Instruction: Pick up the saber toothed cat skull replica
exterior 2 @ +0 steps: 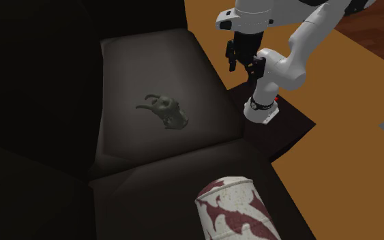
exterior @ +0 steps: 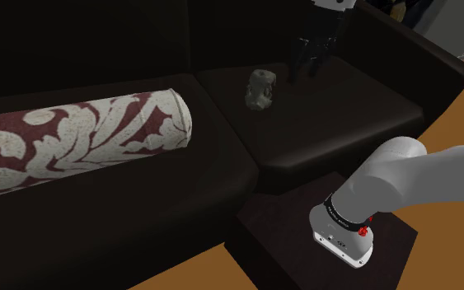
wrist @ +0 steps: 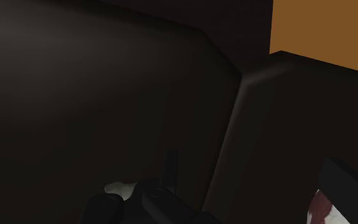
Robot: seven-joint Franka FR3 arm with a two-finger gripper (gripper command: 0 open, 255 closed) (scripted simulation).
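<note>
Greyish-green skull (exterior: 260, 88) is just sitting on the dark sofa (exterior: 337, 123), around the middle of its seat cushion. Gripper (exterior: 306, 64) hangs above the sofa, fingers spread apart, holding nothing.

bolster (exterior: 82, 140): cut by shoulder view's left edge | arm (exterior: 419, 177): cut at right edge

Grey-olive skull (exterior 2: 168, 113) — maroon bolster (exterior: 82, 140), cream floral pattern — dark brown sofa (exterior: 337, 107).

The skull (exterior: 261, 89) lies on one sofa seat (exterior: 345, 107), the bolster (exterior: 82, 140) on the next.
</note>
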